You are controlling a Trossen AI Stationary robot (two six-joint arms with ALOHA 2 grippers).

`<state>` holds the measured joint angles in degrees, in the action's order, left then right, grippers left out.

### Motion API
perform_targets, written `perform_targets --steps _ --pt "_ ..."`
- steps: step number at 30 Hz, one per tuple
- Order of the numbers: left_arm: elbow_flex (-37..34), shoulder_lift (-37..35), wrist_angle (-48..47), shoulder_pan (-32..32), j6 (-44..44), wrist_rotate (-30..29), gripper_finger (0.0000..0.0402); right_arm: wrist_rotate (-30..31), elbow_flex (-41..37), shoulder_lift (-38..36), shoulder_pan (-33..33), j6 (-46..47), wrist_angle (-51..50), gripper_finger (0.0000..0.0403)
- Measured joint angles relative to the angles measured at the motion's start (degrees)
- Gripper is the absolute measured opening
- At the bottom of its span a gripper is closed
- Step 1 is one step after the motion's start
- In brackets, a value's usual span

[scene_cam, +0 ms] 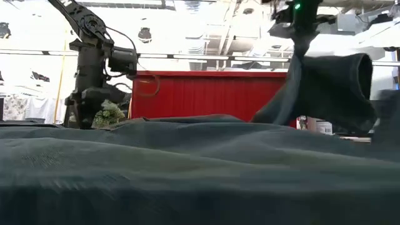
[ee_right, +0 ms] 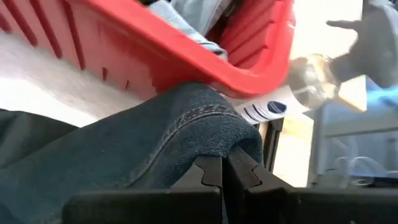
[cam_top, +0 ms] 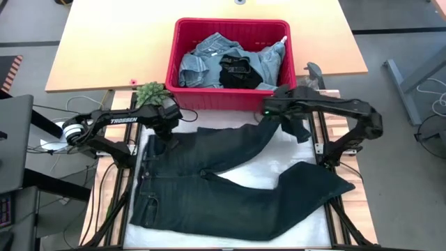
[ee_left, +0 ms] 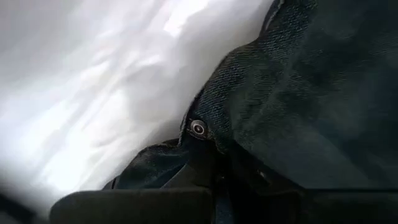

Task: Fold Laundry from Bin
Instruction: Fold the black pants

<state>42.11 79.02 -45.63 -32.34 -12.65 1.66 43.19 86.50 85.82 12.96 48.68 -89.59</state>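
Jeans [cam_top: 230,188], dark denim, are lying spread across the white-covered worktop [cam_top: 306,150] in front of the red bin [cam_top: 230,94] as I am running both arms from a distance. At the left, my left gripper [cam_top: 162,143] is clamping down, jaws closed, on the waistband corner beside the metal button [ee_left: 198,128]. At the right, my right gripper [cam_top: 286,118] is pinching one leg a little short of its hem [ee_right: 205,124], fingers fully closed on the denim, and is holding it lifted just in front of the bin wall. More laundry [cam_top: 233,63], light blue denim and a dark piece, is waiting inside the bin.

I am judging the risks: the heavy leg could be slipping from a narrow pinch, or the raised hem could be catching the bin rim, so near it. Uneven pulls could be dragging the white cover into wrinkles. A small green plant [cam_top: 150,92] is standing near the left arm. Beyond the worktop, a pale wooden table and grey floor are showing; the room behind is glaring bright.
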Motion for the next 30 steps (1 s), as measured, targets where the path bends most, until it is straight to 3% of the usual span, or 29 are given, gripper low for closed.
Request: perform_targets --steps 8,15,18,24,30 --pt "0.0 -5.5 2.5 2.5 -3.4 0.9 0.0003 -2.7 0.0 15.0 -7.8 1.9 0.4 0.0018" --pt "0.0 -8.4 -4.6 2.7 -3.7 -0.2 0.0003 -9.9 0.0 25.2 -13.9 0.5 2.1 0.0019" --pt "0.0 -10.4 -7.5 2.7 -5.0 -1.3 0.0003 -11.2 0.0 27.2 -15.8 0.5 2.1 0.0023" --pt "0.1 -11.3 -14.8 2.7 -7.0 -9.5 0.0004 -12.1 0.0 27.7 -18.0 1.5 2.2 0.0024" --pt "0.1 -11.2 -14.2 3.4 -4.5 -8.6 0.0048 -12.9 0.0 27.4 -18.7 2.4 3.0 0.0032"
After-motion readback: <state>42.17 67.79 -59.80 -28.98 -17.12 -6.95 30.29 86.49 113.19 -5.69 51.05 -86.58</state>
